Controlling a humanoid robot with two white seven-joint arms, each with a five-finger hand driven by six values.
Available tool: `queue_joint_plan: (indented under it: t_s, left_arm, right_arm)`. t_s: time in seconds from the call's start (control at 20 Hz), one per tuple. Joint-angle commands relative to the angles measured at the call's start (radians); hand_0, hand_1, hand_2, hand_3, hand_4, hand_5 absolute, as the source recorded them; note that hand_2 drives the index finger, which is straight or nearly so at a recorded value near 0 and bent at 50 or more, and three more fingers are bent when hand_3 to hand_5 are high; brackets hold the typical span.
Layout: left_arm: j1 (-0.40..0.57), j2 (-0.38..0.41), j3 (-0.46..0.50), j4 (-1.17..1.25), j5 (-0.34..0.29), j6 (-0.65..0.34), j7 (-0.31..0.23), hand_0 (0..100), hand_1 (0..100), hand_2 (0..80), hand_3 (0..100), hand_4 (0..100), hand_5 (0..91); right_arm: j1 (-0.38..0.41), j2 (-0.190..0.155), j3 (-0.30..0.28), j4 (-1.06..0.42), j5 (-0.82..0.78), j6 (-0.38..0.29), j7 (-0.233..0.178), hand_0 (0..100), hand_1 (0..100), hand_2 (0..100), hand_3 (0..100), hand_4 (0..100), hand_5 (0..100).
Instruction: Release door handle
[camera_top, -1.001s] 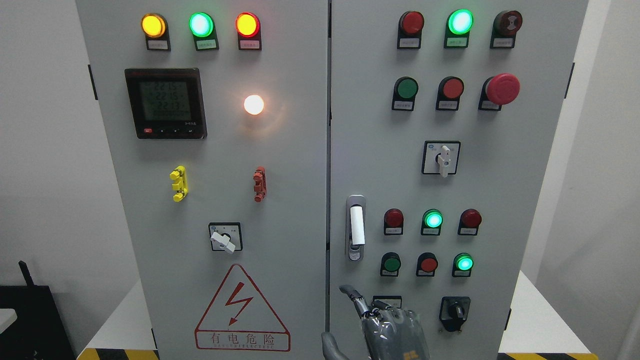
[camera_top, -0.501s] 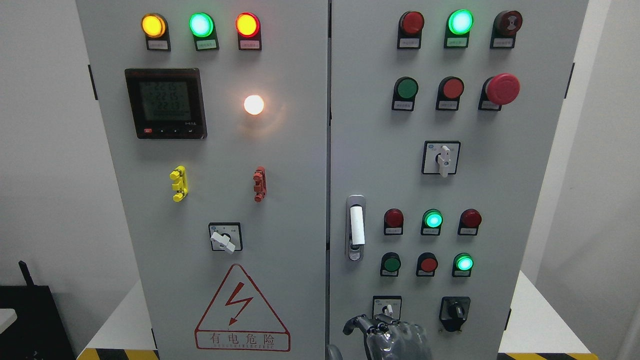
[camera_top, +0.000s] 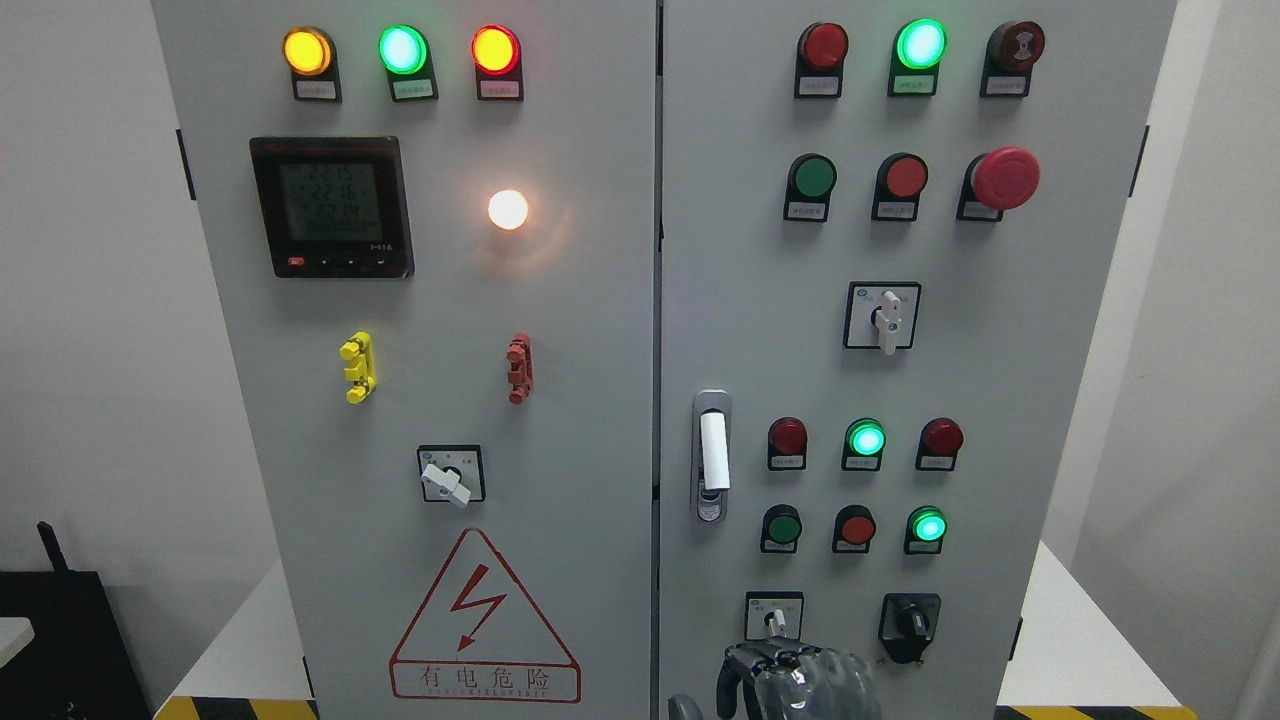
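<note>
Head view: the door handle (camera_top: 711, 455), a white lever in a metal recess, sits upright at the left edge of the cabinet's right door (camera_top: 1000, 400). Well below the handle, at the bottom edge, the right hand (camera_top: 795, 680) has curled fingers, gripping nothing, apart from the handle

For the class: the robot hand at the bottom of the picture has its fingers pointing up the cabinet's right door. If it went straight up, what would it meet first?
Probably the small white-knobbed rotary switch just above the hand; the door handle sits higher and left. How far the hand stands off the door is unclear.
</note>
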Motion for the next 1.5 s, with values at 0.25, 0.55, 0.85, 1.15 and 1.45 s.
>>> queue_joint_plan:
  t_s: [0.25, 0.55, 0.85, 1.15, 1.45]
  left_arm:
    - [-0.003, 0.0, 0.001, 0.009, -0.001, 0.0, -0.001, 12, 39, 0.0, 0, 0, 0.0]
    - [-0.003, 0.0, 0.001, 0.011, -0.001, 0.0, -0.001, 12, 39, 0.0, 0, 0, 0.0]
    - [-0.003, 0.0, 0.001, 0.011, 0.0, 0.0, -0.001, 12, 39, 0.0, 0, 0, 0.0]
    - [-0.003, 0.0, 0.001, 0.009, 0.0, 0.0, -0.001, 12, 39, 0.0, 0, 0, 0.0]
    - [-0.002, 0.0, 0.001, 0.009, -0.001, 0.0, -0.001, 12, 39, 0.0, 0, 0, 0.0]
  right_arm:
    - [-0.003, -0.043, -0.044, -0.054, -0.01, -0.002, -0.017, 36, 0, 100, 100, 100, 93]
    - [-0.007, -0.071, -0.049, -0.078, 0.002, -0.001, -0.015, 35, 0, 100, 100, 100, 93]
    - [-0.019, -0.081, -0.058, -0.092, 0.099, -0.001, -0.008, 36, 0, 100, 100, 100, 93]
    - [-0.059, -0.078, -0.06, -0.095, 0.195, -0.001, 0.011, 36, 0, 100, 100, 100, 93]
    - [-0.066, -0.062, -0.063, -0.093, 0.283, 0.006, 0.011, 36, 0, 99, 100, 100, 94]
